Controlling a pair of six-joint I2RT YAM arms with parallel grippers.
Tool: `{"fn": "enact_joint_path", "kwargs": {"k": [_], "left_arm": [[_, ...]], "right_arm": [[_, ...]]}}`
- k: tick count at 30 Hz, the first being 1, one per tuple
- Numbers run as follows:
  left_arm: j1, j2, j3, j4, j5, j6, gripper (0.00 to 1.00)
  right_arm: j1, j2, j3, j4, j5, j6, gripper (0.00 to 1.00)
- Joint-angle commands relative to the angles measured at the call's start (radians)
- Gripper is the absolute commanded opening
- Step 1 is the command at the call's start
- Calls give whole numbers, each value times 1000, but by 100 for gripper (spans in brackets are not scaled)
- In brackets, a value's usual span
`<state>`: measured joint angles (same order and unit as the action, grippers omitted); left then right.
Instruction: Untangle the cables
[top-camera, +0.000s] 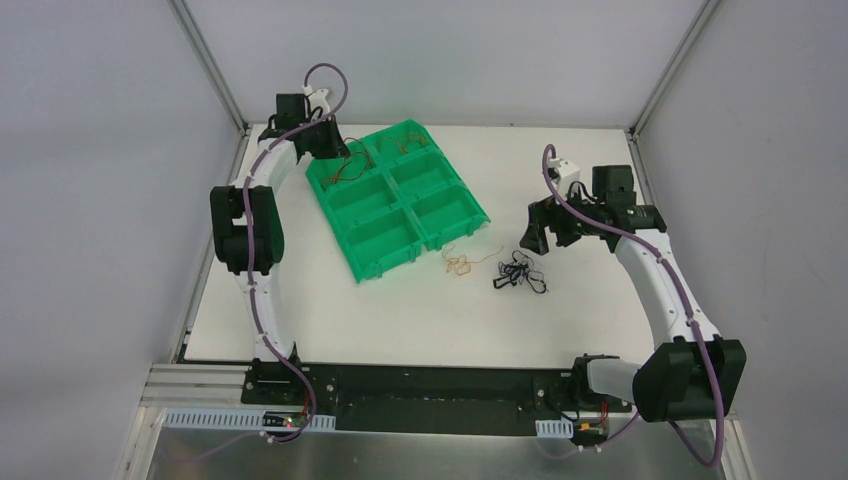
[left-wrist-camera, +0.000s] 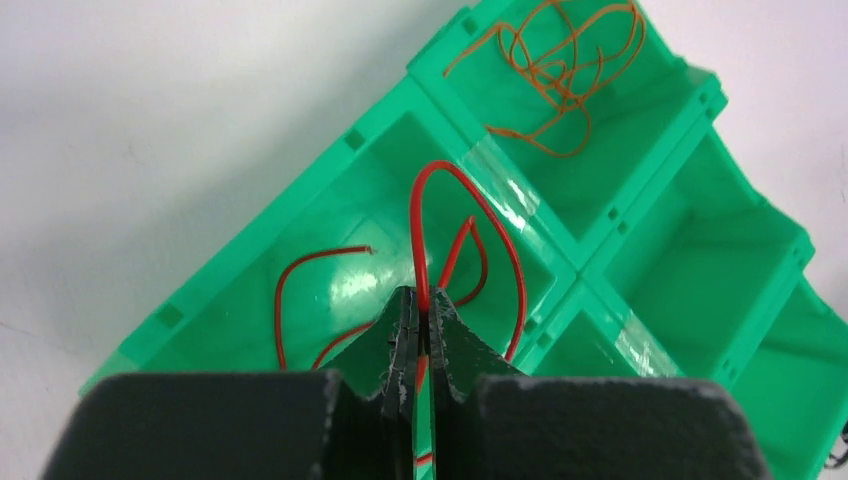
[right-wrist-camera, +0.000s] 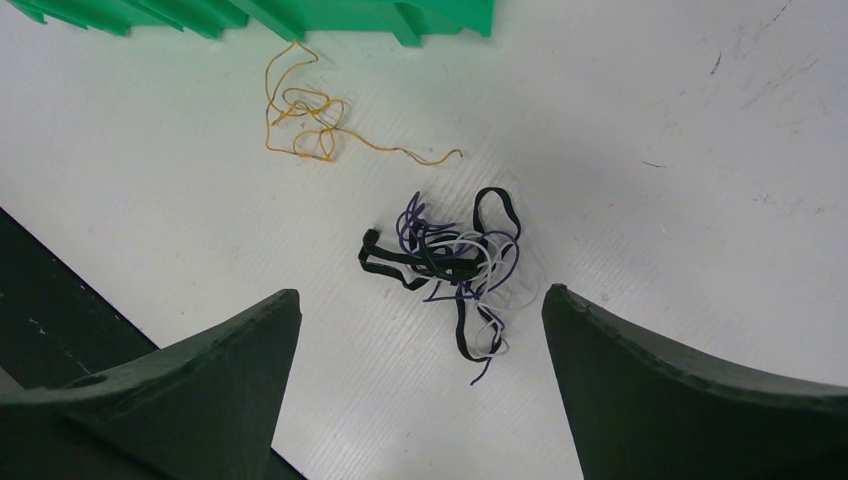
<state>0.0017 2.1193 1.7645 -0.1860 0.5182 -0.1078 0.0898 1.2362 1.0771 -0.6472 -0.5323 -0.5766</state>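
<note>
Red wire, clamped in my left gripper over a green tray compartment: drop-off step, I judge, release next; my right gripper gapes above the black-white tangle just beside the tray.

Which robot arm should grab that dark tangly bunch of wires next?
Right. The right gripper, open, hangs above the tangle; the left gripper is shut on a red wire over the green tray.

No readable text, labels or numbers anywhere
</note>
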Motion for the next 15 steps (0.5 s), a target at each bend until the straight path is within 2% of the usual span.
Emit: {"fn": "enact_joint_path", "kwargs": {"k": [1,5,9,15], "left_arm": [[12,-36,9,-112,62,69,0],[13,-24,14,-206,51,72,0],[13,60,126,-318,7,51,0],[16,154,241,-359,-100,-18,0]], "right_arm": [[5,-63,7,-26,21,-5,95],[5,-73,-6,-24,16,-3,95],[5,-61,3,-26,12,8,95],[5,-58,17,-44,14,13,95]]}}
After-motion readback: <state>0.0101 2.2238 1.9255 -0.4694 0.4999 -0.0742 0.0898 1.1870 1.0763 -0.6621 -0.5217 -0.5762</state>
